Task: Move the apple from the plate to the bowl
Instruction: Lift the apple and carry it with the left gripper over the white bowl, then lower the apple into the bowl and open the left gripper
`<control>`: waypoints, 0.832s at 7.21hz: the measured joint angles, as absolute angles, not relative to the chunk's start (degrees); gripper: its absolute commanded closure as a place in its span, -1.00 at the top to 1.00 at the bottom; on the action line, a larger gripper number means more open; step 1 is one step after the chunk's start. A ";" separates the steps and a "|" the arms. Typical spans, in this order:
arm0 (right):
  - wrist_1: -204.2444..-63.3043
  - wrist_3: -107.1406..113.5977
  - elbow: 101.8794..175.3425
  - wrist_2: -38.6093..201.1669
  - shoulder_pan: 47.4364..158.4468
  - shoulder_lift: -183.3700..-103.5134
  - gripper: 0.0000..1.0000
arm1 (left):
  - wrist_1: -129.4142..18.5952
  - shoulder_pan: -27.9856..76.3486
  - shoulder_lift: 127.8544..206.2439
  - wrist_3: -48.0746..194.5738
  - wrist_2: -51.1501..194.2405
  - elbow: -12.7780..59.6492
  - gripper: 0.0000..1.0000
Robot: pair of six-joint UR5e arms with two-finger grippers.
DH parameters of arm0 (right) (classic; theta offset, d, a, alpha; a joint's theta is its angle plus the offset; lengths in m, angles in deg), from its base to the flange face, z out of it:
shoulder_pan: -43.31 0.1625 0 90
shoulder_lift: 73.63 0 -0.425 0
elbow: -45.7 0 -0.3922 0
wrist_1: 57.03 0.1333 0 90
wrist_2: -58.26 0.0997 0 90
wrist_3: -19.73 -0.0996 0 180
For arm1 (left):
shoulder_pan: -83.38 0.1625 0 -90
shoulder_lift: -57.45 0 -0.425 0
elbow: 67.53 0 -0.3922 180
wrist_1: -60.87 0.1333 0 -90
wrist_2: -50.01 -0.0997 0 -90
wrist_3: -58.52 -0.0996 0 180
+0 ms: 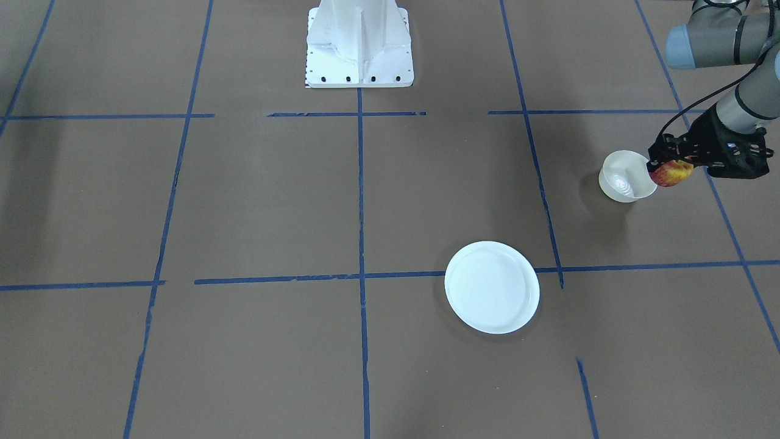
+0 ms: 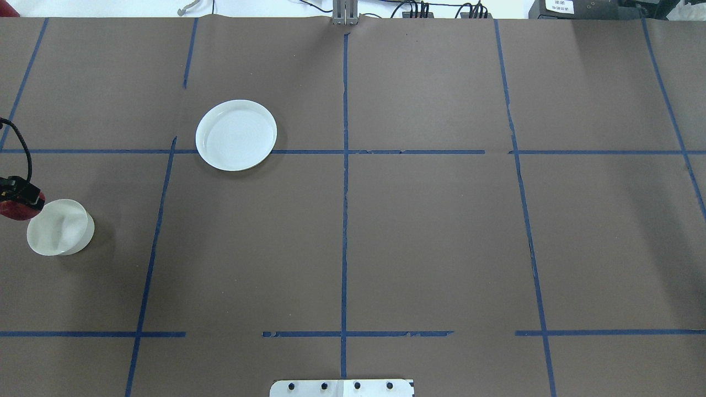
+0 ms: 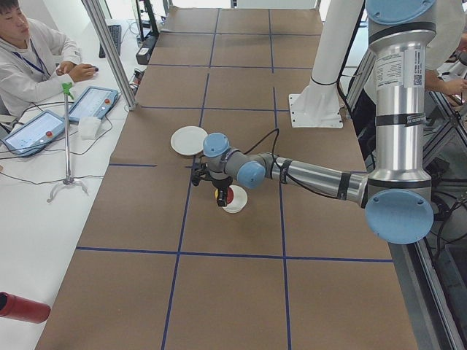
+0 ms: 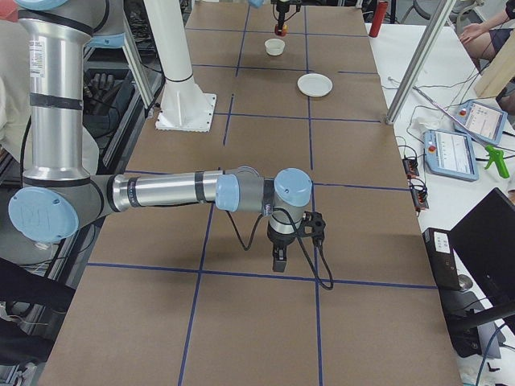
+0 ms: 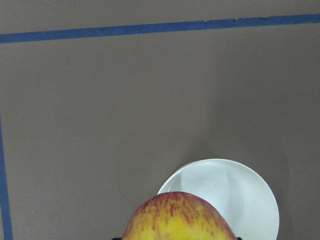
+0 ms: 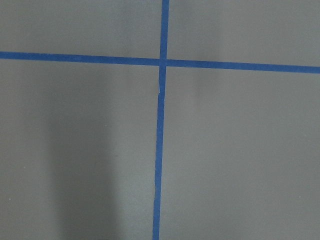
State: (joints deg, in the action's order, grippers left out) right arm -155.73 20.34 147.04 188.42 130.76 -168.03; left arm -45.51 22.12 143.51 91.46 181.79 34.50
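Closest to the left wrist camera is the apple (image 5: 180, 217), filling the bottom of that view, with the bowl (image 5: 240, 195) just beyond and below it. The left end effector (image 1: 672, 166) is closed around the apple, its fingers on opposite sides of the fruit, and it points down. It hangs over the side of the bowl's rim that faces the desk's left edge, not yet over the middle. That looks like a carry pose: the apple is kept clear of the rim so it can come across and drop in.

The bowl stands close to the left edge of the desk (image 1: 244, 201). The plate (image 1: 492, 286) sits well apart from it, nearer the operators' edge, with nothing on it.

The left arm reaches out long and low, its wrist bent downward. The right end effector (image 4: 278, 261) points at bare desk toward the right edge. Whether it is open, I cannot tell.
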 measured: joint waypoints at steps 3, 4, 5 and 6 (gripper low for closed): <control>-155.73 20.36 147.12 188.42 130.76 -168.03 1.00 | -45.62 24.89 144.37 91.40 183.83 32.27 -1.00; -155.73 20.40 147.11 188.42 130.76 -168.03 1.00 | -45.60 25.31 144.68 91.41 183.94 31.74 -1.00; -155.73 20.42 147.09 188.42 130.76 -168.03 1.00 | -45.54 25.49 145.15 91.45 184.02 31.33 -1.00; -155.73 20.41 147.07 188.42 130.76 -168.03 1.00 | -45.50 25.57 145.43 91.45 184.08 31.08 -0.59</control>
